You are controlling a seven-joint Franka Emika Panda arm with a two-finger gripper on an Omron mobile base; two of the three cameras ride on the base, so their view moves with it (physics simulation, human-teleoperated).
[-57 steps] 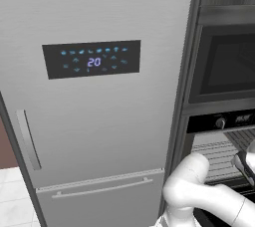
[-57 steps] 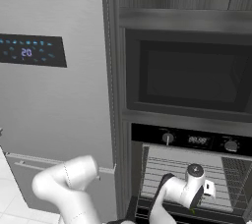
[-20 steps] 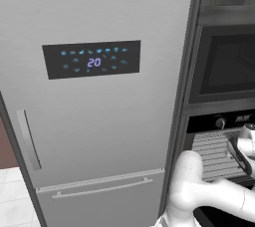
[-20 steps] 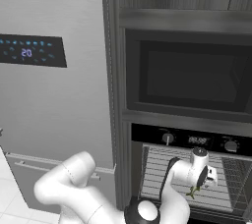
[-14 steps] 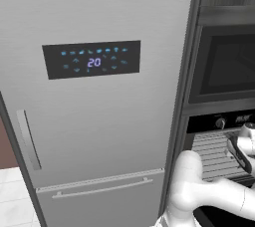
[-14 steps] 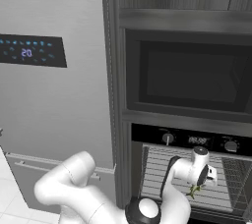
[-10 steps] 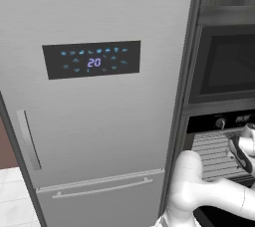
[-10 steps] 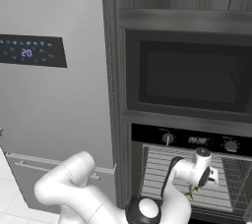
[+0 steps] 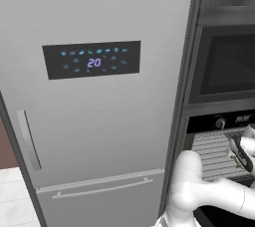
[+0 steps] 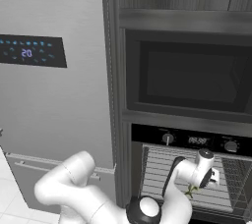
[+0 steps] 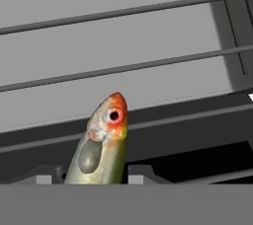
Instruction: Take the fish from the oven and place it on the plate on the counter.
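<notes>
The oven (image 10: 197, 140) is open, its silver wire rack (image 10: 157, 169) showing under the knob panel. My gripper (image 10: 199, 186) reaches into it at the right side of the rack. The fish (image 11: 101, 142), olive-green with an orange-red head, stands up between my two fingertips (image 11: 49, 175), which press on its flanks. In the right base view the fish (image 10: 191, 190) is a small green speck just below the hand. The hand (image 9: 241, 154) also shows at the oven (image 9: 219, 121) in the left base view. The plate and the counter are out of view.
A tall steel fridge (image 9: 89, 96) with a lit display (image 9: 92, 61) stands left of the oven column. A black microwave (image 10: 192, 78) sits right above the oven. Rack wires (image 11: 123, 66) run close behind the fish. Pale floor tiles (image 9: 12, 201) lie at lower left.
The jaws have closed in from wide open onto the fish. The hand and arm have shifted at the rack, the hand now a little higher and further right.
</notes>
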